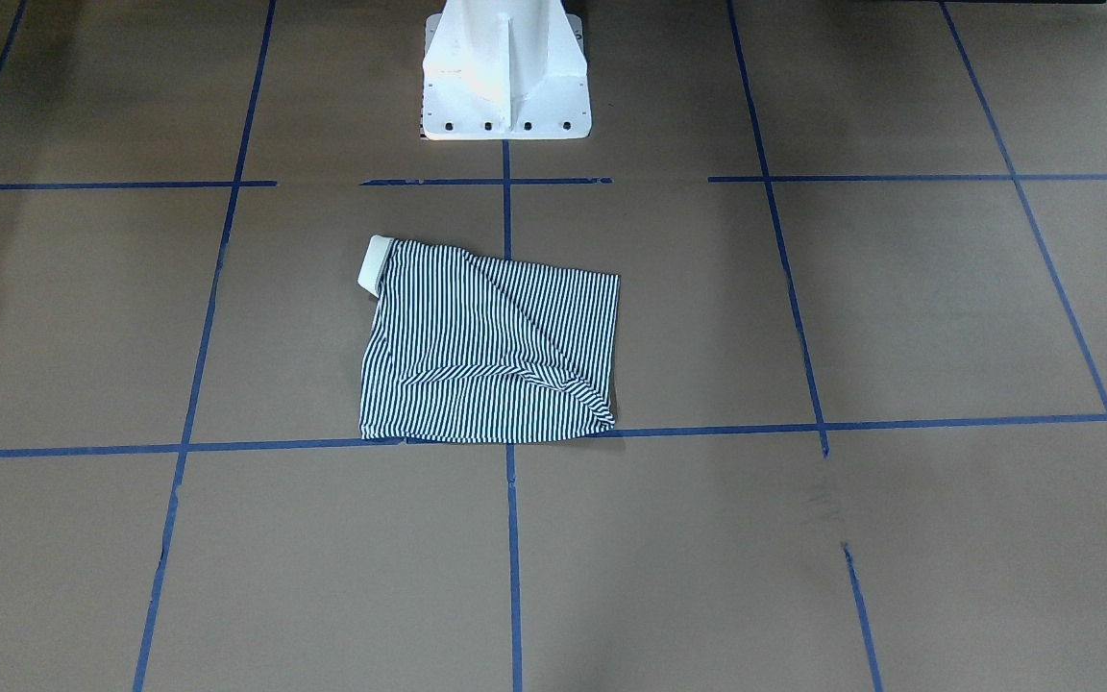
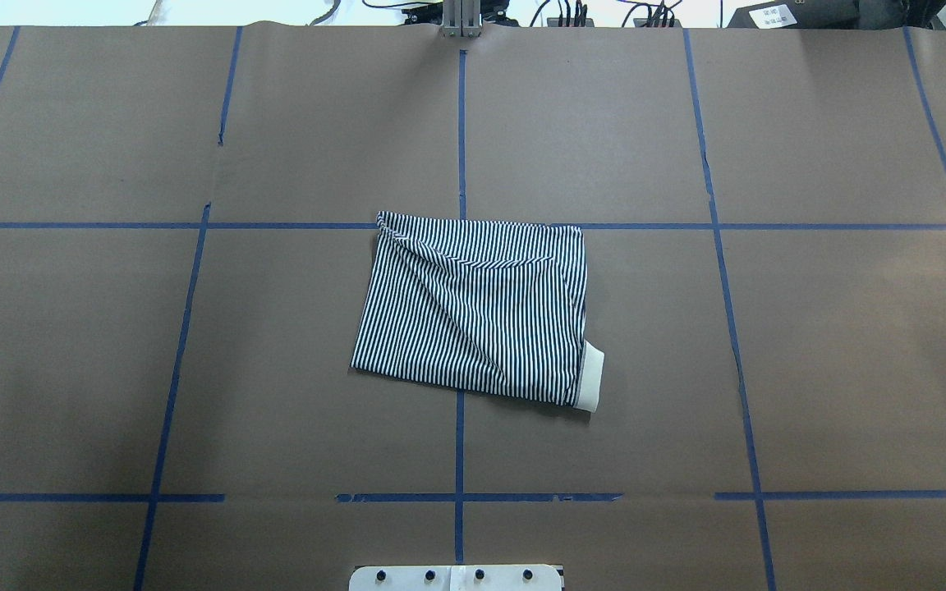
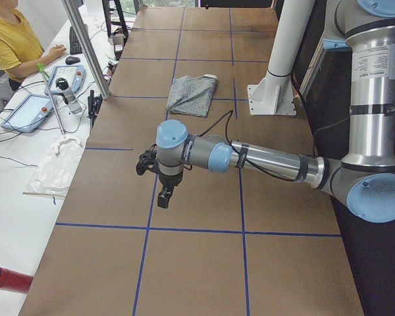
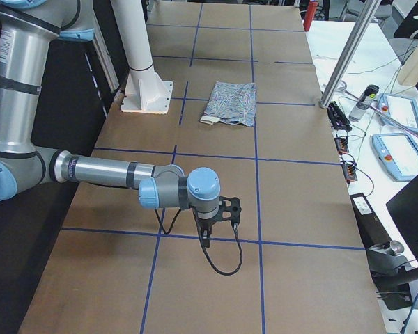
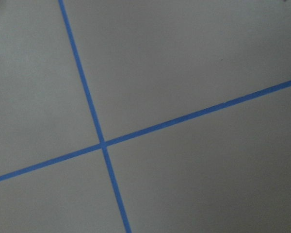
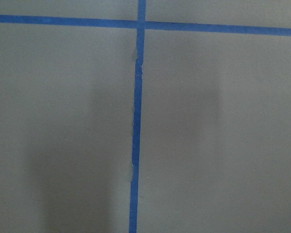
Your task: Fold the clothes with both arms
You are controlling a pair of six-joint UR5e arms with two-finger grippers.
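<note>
Shirt (image 2: 473,308) lies folded into a rough rectangle mid-surface, in front of the white pedestal (image 1: 505,67). Its cream collar (image 2: 590,376) pokes out at the corner nearest the robot, on the robot's right side. Its far edge runs along a blue tape line (image 2: 769,226).

The surface (image 2: 851,369) is brown paper with a blue tape grid.

The left arm (image 3: 263,158) reaches out low at the robot's left end, well apart from the shirt. The left tool (image 3: 163,197) points down over the paper by a tape line. We can't tell whether its fingers are apart or together. The right arm (image 4: 111,172) mirrors this at the other end, and we can't tell for the right tool either. Both wrist views show only paper and crossing tape.

Room: a white bench runs along the far side, with a person in yellow (image 3: 10,43), teach pendants (image 4: 400,156), an aluminium post (image 3: 85,46) and loose cables.
</note>
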